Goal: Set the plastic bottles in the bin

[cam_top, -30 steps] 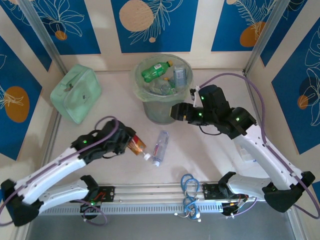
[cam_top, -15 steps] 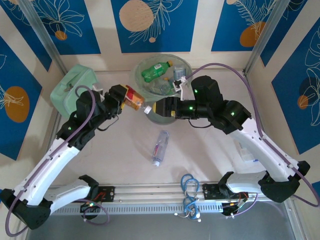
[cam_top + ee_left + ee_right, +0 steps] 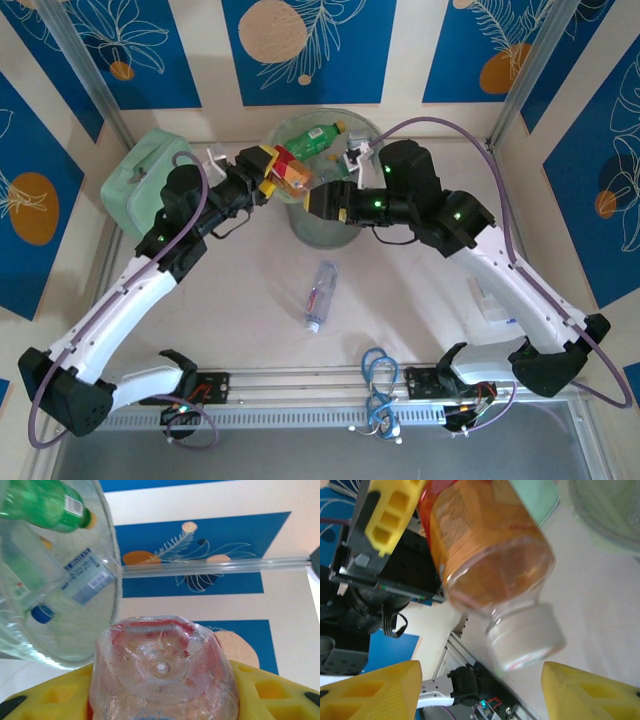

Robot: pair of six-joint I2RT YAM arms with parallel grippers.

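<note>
An orange-labelled plastic bottle [image 3: 291, 172] is held in the air at the left rim of the bin [image 3: 345, 225], with my left gripper [image 3: 270, 172] shut on it. In the left wrist view its clear base [image 3: 162, 672] sits between the yellow fingers [image 3: 45, 705]. My right gripper [image 3: 314, 201] is open just in front of the bin, its fingers [image 3: 375, 690] either side of the bottle's white cap [image 3: 526, 639] without touching. The bin holds a green bottle [image 3: 312, 139] and clear blue-labelled ones [image 3: 84, 577]. Another clear bottle [image 3: 320, 294] lies on the table.
A mint-green soft case [image 3: 150, 186] lies left of the bin, behind my left arm. Blue cables [image 3: 378, 385] hang over the near rail. A small white item [image 3: 495, 303] lies by the right wall.
My left arm has lifted the orange-labelled bottle from the table up to the bin's rim. My right gripper has swung left to the bottle's cap.
</note>
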